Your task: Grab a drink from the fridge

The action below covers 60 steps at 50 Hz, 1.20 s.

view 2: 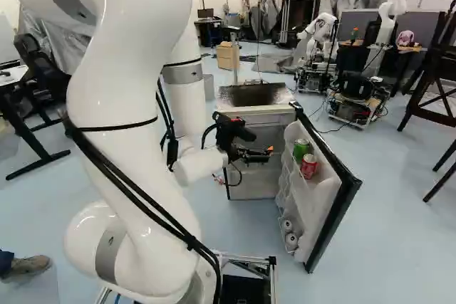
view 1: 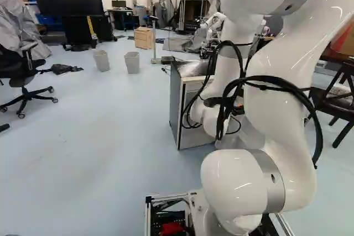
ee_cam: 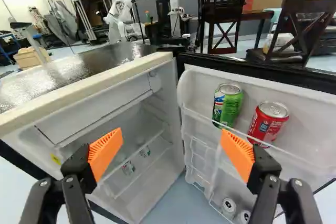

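Two upright drinks, a green can [ee_cam: 229,106] and a red can [ee_cam: 269,120] to its right, stand high inside the open fridge door [view 2: 320,204]. Left of them, the black gripper [view 2: 268,152] faces the fridge [ee_cam: 79,72], jaws spread wide, apart from both cans.

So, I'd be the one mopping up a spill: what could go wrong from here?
The green can and the red can stand close together, so reaching for one may knock the other. The door shelf's front rail runs before them and could catch the open gripper if it comes in low. The fridge door is open, so a push might swing it.
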Tool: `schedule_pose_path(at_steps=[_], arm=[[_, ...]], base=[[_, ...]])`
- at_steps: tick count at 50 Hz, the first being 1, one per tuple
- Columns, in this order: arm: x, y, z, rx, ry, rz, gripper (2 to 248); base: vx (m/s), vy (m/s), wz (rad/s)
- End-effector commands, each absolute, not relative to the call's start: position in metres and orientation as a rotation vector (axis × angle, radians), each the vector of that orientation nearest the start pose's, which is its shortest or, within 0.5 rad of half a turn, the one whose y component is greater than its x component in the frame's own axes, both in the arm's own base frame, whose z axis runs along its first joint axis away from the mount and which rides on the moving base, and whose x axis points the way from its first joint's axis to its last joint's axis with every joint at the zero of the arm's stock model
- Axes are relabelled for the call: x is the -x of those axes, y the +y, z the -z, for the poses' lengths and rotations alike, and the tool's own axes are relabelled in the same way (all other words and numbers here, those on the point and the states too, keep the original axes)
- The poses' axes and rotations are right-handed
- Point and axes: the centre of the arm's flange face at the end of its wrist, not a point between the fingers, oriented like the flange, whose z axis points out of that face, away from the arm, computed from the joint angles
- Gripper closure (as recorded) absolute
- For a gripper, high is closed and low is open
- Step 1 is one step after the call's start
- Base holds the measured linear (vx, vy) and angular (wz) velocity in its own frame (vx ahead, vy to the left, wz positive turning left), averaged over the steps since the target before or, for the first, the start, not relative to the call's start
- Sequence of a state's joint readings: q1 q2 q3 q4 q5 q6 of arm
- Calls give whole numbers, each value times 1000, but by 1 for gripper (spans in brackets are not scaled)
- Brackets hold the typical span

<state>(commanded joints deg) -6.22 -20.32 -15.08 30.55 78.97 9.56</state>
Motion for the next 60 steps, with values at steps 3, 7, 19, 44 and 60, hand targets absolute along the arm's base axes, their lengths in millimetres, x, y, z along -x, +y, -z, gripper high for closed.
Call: schedule_pose_path(at_steps=[3,7,19,44,60], arm=[[-313,-80,-265,2596,1058,2042,3],[-314,-80,-261,2608,1068,2037,3],[-314,-83,-250,2644,1104,2023,3],[-311,-89,-249,2637,1201,2092,3],[-308,-92,-248,2637,1266,2127,3]], base=[[0,0,0],[0,0,0],[0,0,0],[0,0,0],[0,0,0]])
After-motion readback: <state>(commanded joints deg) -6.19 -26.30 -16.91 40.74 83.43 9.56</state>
